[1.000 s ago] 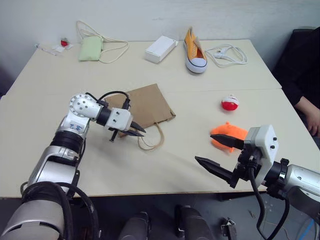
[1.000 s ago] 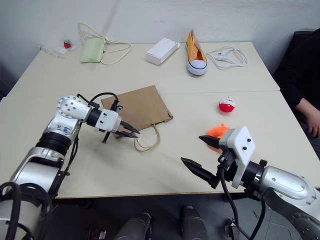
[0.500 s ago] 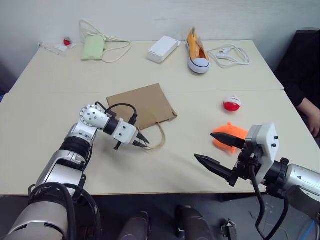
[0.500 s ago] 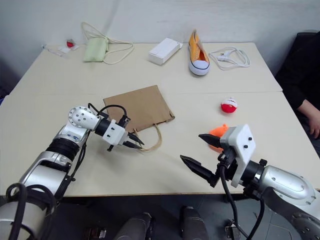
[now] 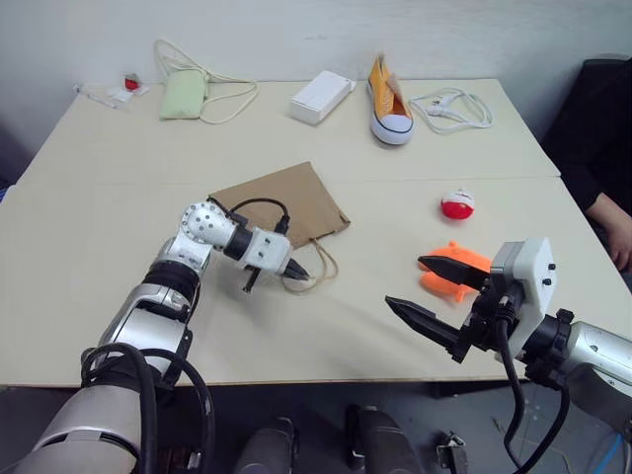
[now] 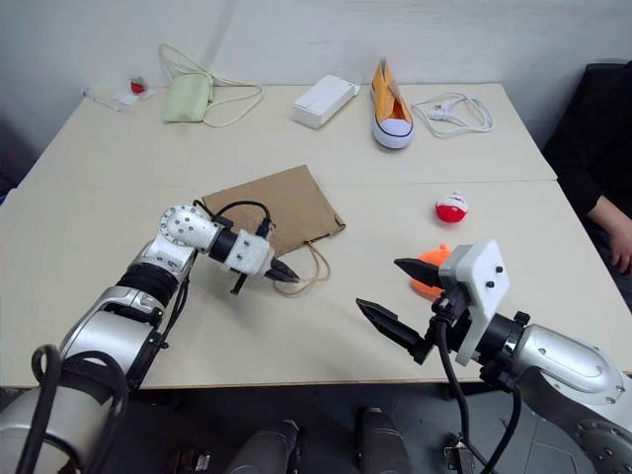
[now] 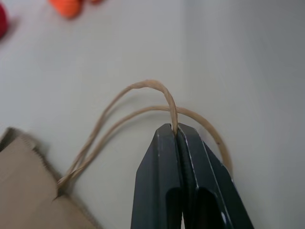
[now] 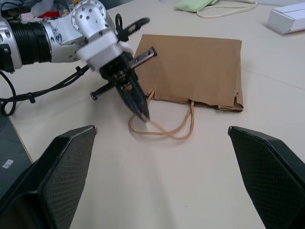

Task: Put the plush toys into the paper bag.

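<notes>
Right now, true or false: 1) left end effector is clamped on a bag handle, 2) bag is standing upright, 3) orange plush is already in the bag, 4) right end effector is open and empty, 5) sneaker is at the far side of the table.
1) The left end effector is shut on one cord handle of the paper bag. True.
2) The bag stands upright. False: it lies flat on the table.
3) The orange plush toy is in the bag. False: it lies on the table, as does the red-and-white ball toy.
4) The right end effector is open, holding nothing. True.
5) The orange sneaker is at the far side. True.
</notes>
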Tool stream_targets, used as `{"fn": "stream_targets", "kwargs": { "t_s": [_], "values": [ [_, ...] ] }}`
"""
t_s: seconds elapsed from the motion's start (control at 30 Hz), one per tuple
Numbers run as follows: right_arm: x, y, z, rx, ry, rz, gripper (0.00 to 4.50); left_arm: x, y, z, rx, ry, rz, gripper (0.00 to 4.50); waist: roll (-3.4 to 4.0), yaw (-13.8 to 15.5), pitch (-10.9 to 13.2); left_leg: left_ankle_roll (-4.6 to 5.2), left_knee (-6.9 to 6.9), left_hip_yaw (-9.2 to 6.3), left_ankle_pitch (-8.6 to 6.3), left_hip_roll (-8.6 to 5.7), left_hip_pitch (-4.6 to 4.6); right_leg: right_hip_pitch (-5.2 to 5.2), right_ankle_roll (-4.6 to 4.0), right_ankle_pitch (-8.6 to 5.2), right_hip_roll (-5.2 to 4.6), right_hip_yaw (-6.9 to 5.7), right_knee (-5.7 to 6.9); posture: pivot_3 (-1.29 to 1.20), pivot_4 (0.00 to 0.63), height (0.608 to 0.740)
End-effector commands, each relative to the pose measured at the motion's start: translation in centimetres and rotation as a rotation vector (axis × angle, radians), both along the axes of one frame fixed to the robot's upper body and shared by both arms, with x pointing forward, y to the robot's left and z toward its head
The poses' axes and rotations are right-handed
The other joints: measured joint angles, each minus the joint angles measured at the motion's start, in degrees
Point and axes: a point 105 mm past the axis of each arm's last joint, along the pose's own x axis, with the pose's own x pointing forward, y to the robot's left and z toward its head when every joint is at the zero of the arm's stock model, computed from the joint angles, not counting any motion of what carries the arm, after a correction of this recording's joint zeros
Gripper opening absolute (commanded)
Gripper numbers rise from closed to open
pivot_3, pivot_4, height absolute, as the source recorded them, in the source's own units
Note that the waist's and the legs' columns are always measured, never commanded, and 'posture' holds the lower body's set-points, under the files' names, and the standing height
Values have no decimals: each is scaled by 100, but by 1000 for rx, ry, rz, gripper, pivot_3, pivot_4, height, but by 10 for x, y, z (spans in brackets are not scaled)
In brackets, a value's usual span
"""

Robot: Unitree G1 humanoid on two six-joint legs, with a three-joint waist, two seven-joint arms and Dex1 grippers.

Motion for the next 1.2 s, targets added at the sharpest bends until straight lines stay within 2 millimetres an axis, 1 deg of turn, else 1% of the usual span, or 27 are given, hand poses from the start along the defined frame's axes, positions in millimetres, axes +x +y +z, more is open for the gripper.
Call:
{"fn": "stream_targets", "kwargs": {
  "t_s": [0.03, 0.1, 0.13, 0.23, 0.33, 0.4, 0.43, 0.53, 0.6, 0.73, 0.83, 1.03, 1.1, 1.2],
  "values": [
    [1, 1, 1, -30, -35, -4, 4500, 4, -5, 63, -304, 271, 53, 28, -1, -9, 0, 3, 1, 0, -1, -1, -1, 0, 0, 0, 0, 0, 2, 0, 150, 740],
    [6, 2, -3, -33, -32, -17, 4500, 3, -3, 82, -400, 364, 90, 28, -1, -54, 0, 6, 2, 0, -2, -1, -3, 0, 0, 0, 1, 1, 2, 0, 150, 740],
    [9, 3, -4, -31, -31, -20, 4500, 1, -1, 88, -435, 405, 107, 28, -2, -64, 0, 6, 2, 0, -3, 0, -2, 0, 0, 0, 1, 2, 2, 0, 150, 740],
    [20, 8, -6, -3, -23, -15, 3865, -6, 1, 98, -500, 485, 140, 0, 0, -108, -1, 4, 1, 0, -3, 1, 1, -1, 0, 0, 2, 6, 2, 0, 150, 740],
    [29, 16, -8, -2, -19, 21, 2827, -20, 1, 97, -486, 515, 124, 0, 1, -125, -1, -4, -4, 0, 0, 4, 6, -3, 0, 0, 3, 8, 4, 0, 150, 740],
    [41, 22, -12, -16, -10, 45, 2043, -29, -1, 95, -466, 520, 101, 0, 1, -126, -1, -6, -4, -2, 1, 5, 6, -4, -1, -1, 4, 7, 4, 0, 150, 740],
    [47, 26, -15, -22, -7, 59, 1750, -32, -3, 95, -460, 521, 92, 0, 1, -122, -1, -7, -3, -1, 2, 4, 7, -4, -1, -1, 4, 8, 4, 0, 150, 740],
    [62, 38, -20, -37, -1, 99, 609, -36, -7, 93, -446, 509, 86, 0, 1, -84, -1, -8, 1, -1, 2, 2, 6, -5, -2, -1, 2, 8, 0, 0, 150, 740],
    [78, 48, -27, -53, 9, 110, 15, -38, -8, 89, -430, 491, 91, 0, 2, -70, -1, -8, -1, -1, 2, 2, 6, -7, -3, -1, 2, 7, 0, 0, 150, 740],
    [108, 70, -46, -94, 12, 122, 15, -41, -9, 95, -441, 467, 85, 0, 1, -91, -1, -10, -1, 1, 4, -1, 6, -10, -3, -1, 2, 7, 3, 0, 150, 740],
    [124, 88, -48, -87, -1, 140, 15, -47, -9, 100, -434, 442, 63, 0, 3, -112, -1, -14, -5, 0, 5, 0, -1, -21, -4, -2, 2, 6, 8, 0, 150, 740],
    [145, 112, -63, -141, -23, 171, 15, -45, -7, 105, -465, 409, 94, 0, 3, -190, -1, -15, -4, -2, 6, -3, -2, -21, -4, -2, 1, 3, 7, 0, 150, 740],
    [149, 118, -70, -169, -31, 179, 15, -43, -6, 113, -503, 413, 107, 0, 3, -224, -1, -15, -4, -4, 6, -2, -2, -21, -4, -2, 1, 2, 7, 0, 150, 740],
    [154, 120, -87, -258, -27, 180, 15, -37, -2, 128, -572, 408, 139, 0, 4, -258, -1, -17, -5, -4, 7, -2, -2, -24, -4, -2, 2, 2, 8, 0, 150, 740]
  ]
}}
